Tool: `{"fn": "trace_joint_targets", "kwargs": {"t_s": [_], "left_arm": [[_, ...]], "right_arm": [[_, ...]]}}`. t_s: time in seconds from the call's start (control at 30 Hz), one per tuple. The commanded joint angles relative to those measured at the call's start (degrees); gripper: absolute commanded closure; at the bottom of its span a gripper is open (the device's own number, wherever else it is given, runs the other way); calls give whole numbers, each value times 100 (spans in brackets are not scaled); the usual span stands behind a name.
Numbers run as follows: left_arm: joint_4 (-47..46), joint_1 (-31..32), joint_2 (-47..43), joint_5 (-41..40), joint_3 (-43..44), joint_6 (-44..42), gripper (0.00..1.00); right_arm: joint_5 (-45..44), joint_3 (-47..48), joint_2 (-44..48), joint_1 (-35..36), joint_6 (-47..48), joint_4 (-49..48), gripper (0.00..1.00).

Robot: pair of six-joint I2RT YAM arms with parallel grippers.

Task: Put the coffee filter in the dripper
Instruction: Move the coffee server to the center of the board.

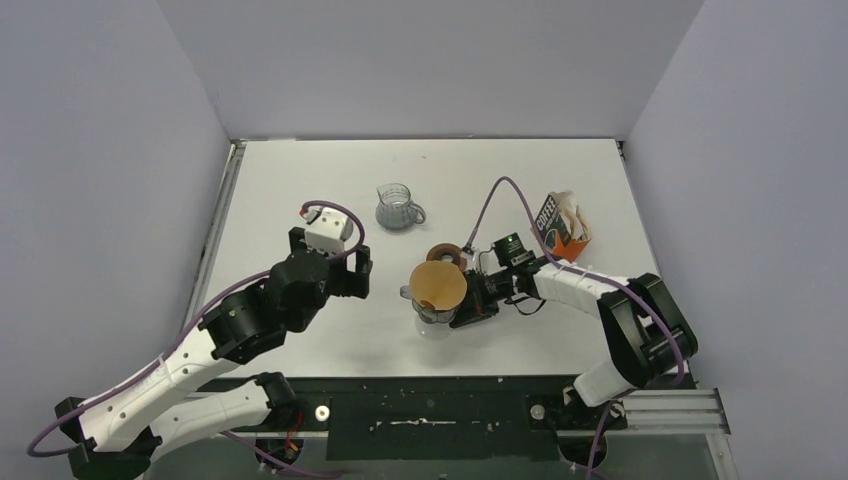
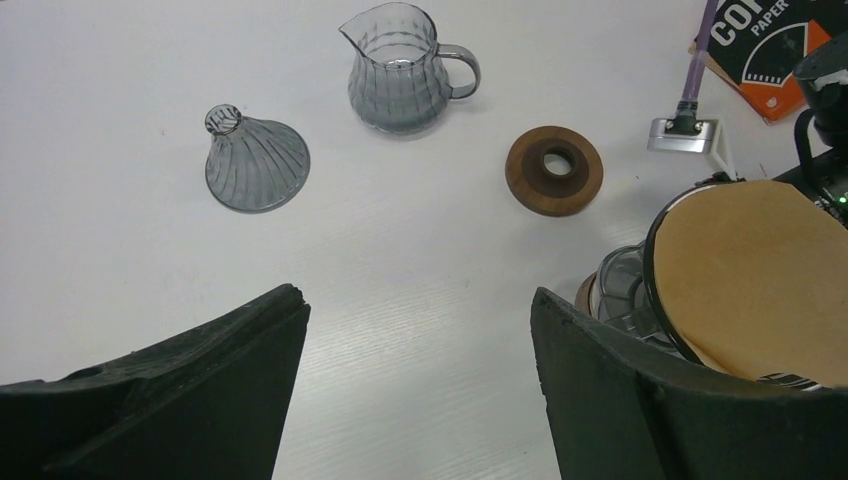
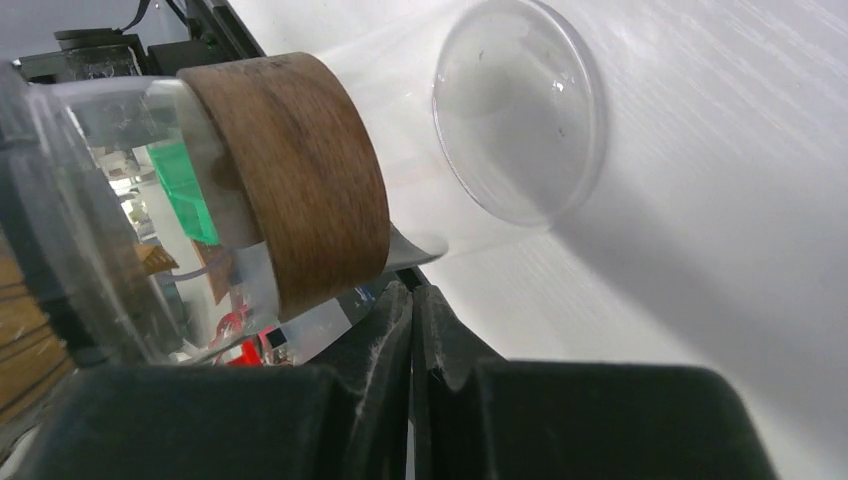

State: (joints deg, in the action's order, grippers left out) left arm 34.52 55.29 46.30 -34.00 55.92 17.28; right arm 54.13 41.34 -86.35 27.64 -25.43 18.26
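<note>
Tan paper cone sits in collared clear glass; dripper stands mouth-down. Pack reads "COFFEE". We note left gripper wide open, right gripper closed.

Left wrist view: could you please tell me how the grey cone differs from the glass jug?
The grey cone sits wide mouth down, narrow neck up; the glass jug stands upright, mouth up. The jug has a side handle and a spout; the cone shows neither. The cone flares straight out to its rim; the jug's body is rounded. Both are smoky, see-through and ribbed.
</note>
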Motion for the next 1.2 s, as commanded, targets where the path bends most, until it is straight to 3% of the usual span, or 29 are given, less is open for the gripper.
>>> {"fn": "trace_joint_targets", "kwargs": {"t_s": [0.0, 0.17, 1.17], "left_arm": [[-235, -18, -65, 62, 333, -85, 19], [-228, -18, -70, 95, 362, -106, 12], [10, -27, -109, 540, 854, -160, 10]], "right_arm": [[403, 131, -241, 195, -153, -579, 100], [448, 251, -579, 592, -419, -943, 100], [160, 1878, -2563, 1781, -2072, -2902, 100]]}}
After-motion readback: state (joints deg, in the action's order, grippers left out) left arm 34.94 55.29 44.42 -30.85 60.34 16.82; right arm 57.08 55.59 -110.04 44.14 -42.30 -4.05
